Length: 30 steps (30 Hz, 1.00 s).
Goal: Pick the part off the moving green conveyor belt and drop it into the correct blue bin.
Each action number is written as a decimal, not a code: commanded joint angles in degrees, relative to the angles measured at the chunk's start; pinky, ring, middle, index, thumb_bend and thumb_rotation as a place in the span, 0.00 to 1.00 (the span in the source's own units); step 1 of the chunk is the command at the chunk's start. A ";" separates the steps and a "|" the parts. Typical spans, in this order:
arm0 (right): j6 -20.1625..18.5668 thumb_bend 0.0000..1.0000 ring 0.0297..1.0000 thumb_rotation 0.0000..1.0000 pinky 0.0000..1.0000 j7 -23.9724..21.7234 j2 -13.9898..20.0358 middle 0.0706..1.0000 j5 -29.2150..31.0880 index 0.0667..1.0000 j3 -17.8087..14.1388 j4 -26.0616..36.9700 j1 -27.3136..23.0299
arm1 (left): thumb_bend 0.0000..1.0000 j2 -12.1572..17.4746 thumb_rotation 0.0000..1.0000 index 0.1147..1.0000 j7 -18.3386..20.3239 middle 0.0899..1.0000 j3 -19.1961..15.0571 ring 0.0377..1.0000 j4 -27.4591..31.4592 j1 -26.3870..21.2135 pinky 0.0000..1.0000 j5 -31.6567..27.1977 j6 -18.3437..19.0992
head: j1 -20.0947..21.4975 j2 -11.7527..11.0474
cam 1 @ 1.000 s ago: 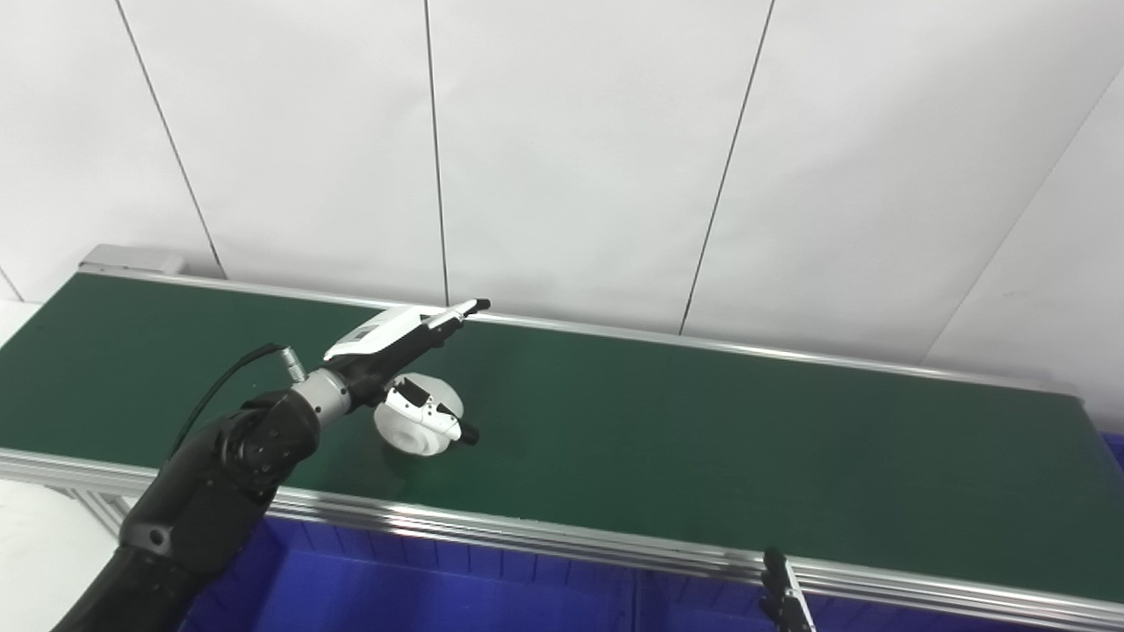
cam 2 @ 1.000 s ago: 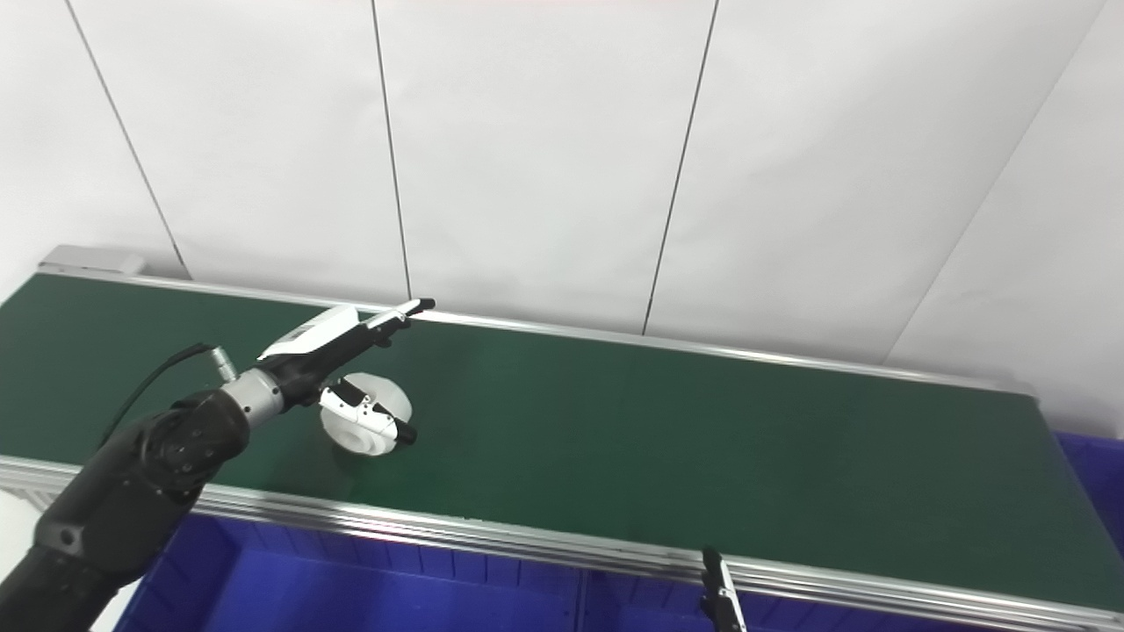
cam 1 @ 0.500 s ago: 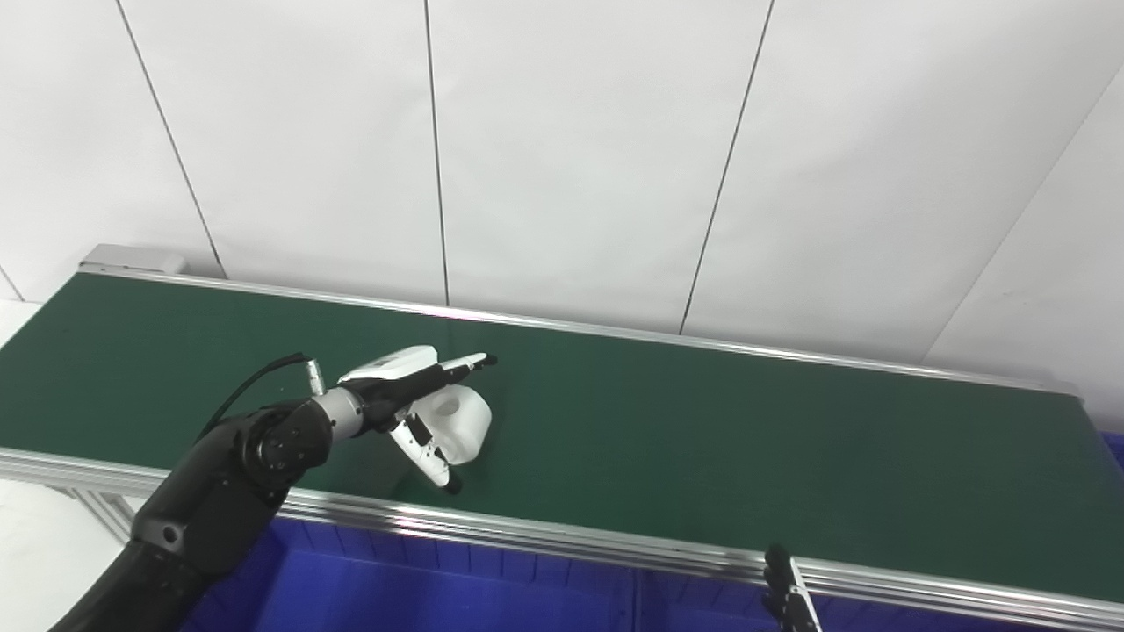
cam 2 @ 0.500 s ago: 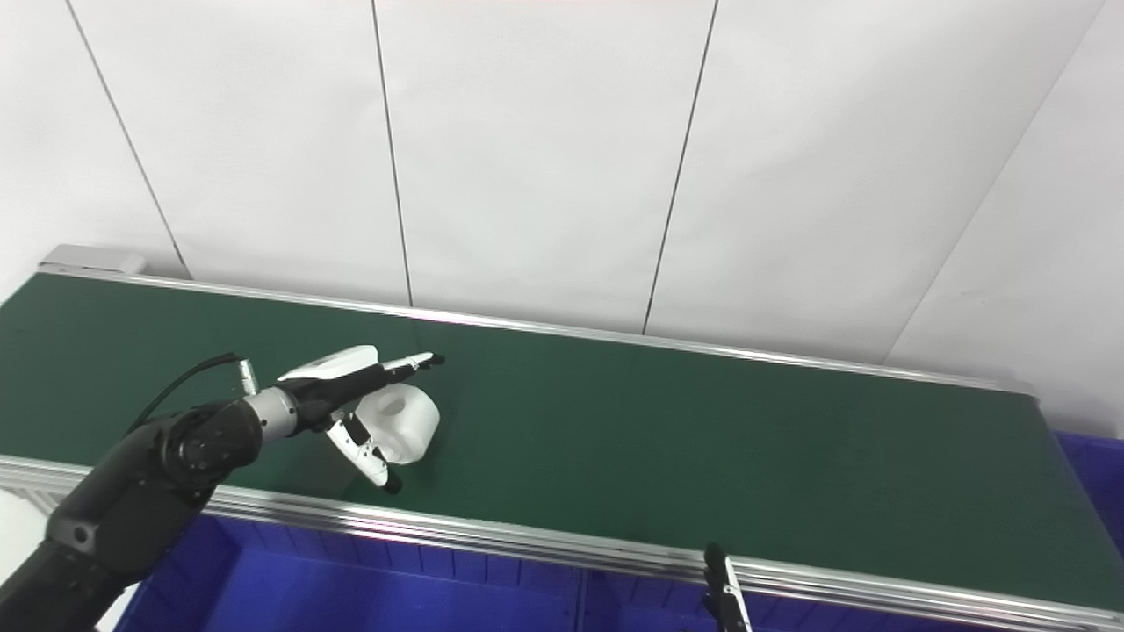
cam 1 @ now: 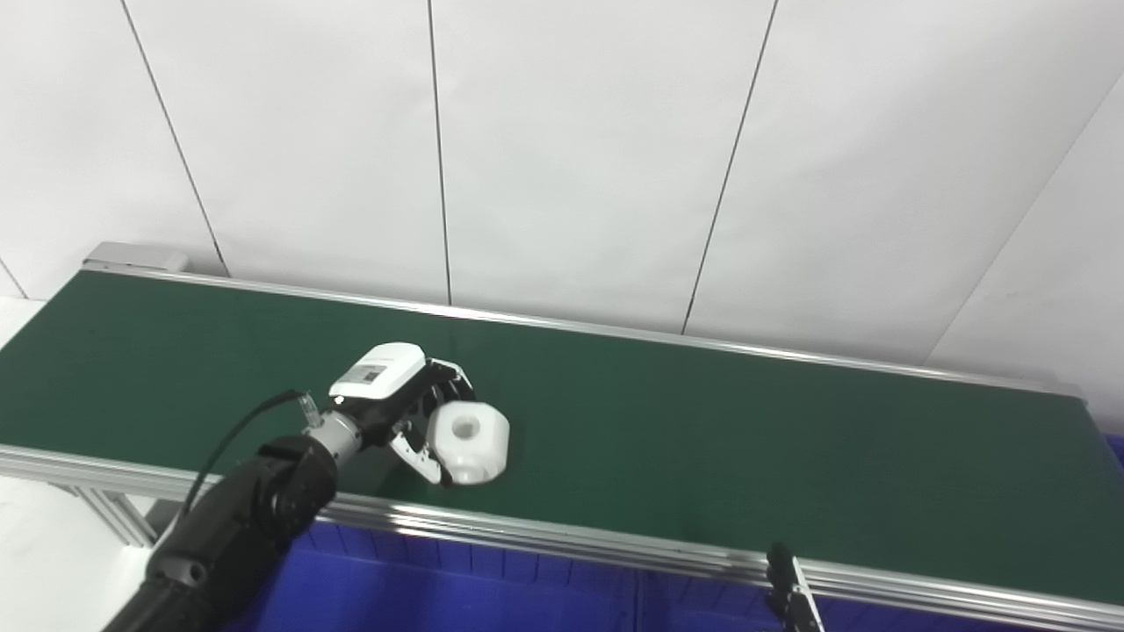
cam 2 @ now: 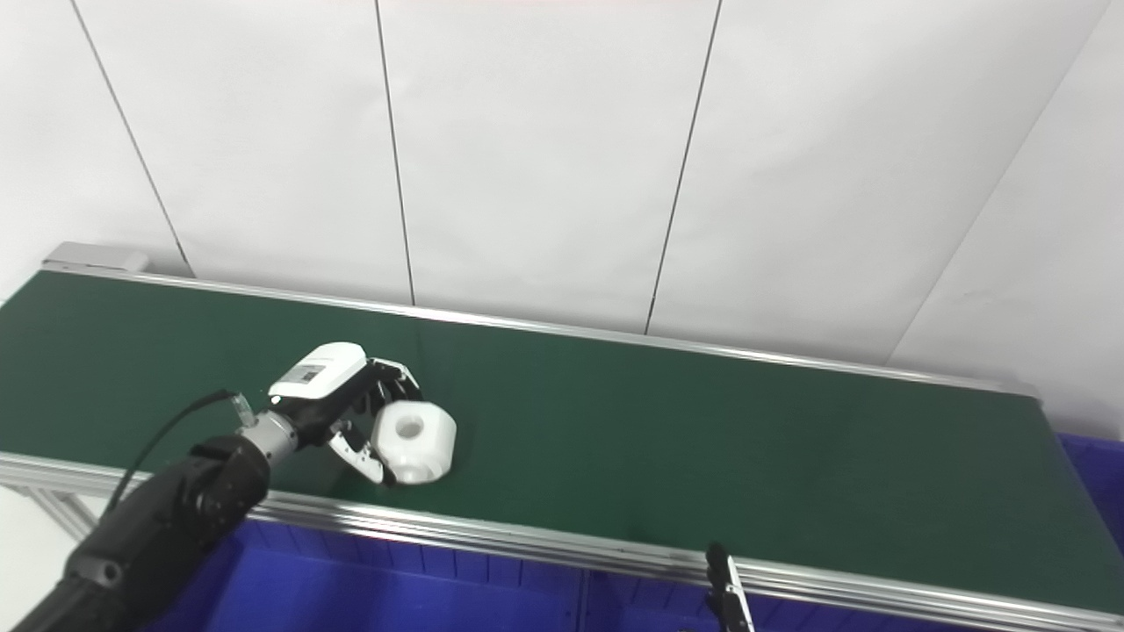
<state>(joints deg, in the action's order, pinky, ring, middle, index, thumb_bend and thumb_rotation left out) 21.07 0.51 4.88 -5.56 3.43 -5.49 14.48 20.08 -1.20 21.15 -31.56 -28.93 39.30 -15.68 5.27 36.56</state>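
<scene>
Left hand (cam 1: 406, 405) has its fingers wrapped round the white part (cam 1: 470, 436), just above the belt (cam 1: 702, 439) near its front rail; the bin (cam 1: 439, 597) lies straight below, toward us

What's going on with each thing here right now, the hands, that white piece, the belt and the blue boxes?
left hand: fingers closed around the white part.
white part: held, over the belt's near side.
right hand: only dark fingers show at the bottom edge; state unclear.
green belt: bare apart from the part.
blue bin: below the belt's near rail, contents hidden.
</scene>
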 commanded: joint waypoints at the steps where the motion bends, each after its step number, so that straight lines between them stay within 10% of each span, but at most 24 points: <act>1: -0.55 0.73 1.00 0.88 0.97 -0.33 0.02 0.98 0.45 1.00 -0.33 2.04 0.03 | 0.49 -0.12 0.00 0.49 -4.16 0.44 -0.92 0.34 -0.02 -1.52 0.31 -0.33 -2.85 | 0.06 0.11; 14: -0.70 0.73 0.99 0.88 0.95 0.07 -0.41 0.98 -0.48 1.00 -0.12 2.13 -0.09 | 0.49 -3.60 0.00 0.49 -7.20 0.44 -3.95 0.37 -2.89 0.20 0.41 -5.65 -8.21 | 0.79 0.44; 30: -6.17 0.77 0.98 0.92 0.96 0.45 -2.38 0.98 -4.10 1.00 0.82 8.30 0.12 | 0.49 -2.22 0.00 0.48 6.54 0.45 -6.93 0.38 25.76 17.56 0.38 -24.86 -10.91 | 12.55 7.53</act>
<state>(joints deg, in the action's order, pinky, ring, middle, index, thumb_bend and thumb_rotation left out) 15.16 0.60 2.81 -9.40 4.10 0.42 15.06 16.79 4.52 14.29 -6.91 -11.56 15.25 -25.14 17.31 43.68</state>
